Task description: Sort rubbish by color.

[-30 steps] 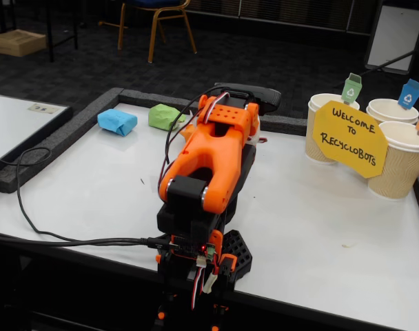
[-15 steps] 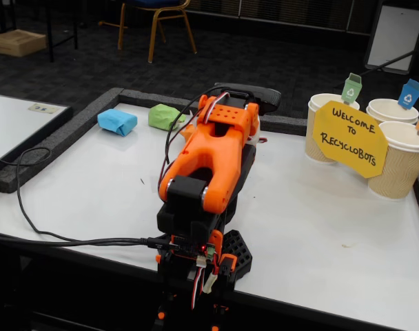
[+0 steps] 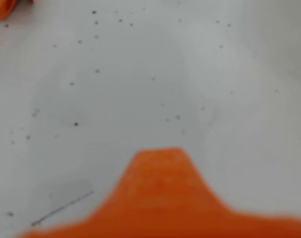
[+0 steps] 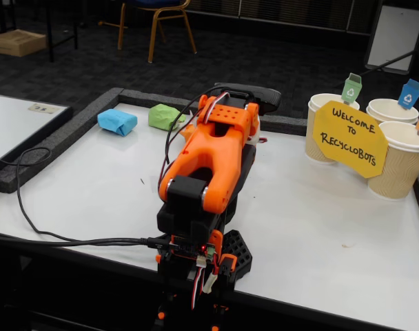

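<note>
My arm (image 4: 213, 158) lies folded over the white desk (image 4: 320, 234). Blue wad (image 4: 117, 121) and green wad (image 4: 164, 116) sit far left. I cannot tell whether my hand (image 3: 163, 198) is open.

Fixed view: stands off the table's near edge, behind the arm (image 4: 213, 165), raised, looking down and across the table (image 4: 320, 234) toward the cups (image 4: 402, 162) and the dark floor beyond.
Wrist view: rides the arm, very close to the tabletop (image 3: 140, 74), facing down at it; a blurred orange gripper part (image 3: 165, 198) fills the bottom edge.
Shared: the white tabletop.
</note>
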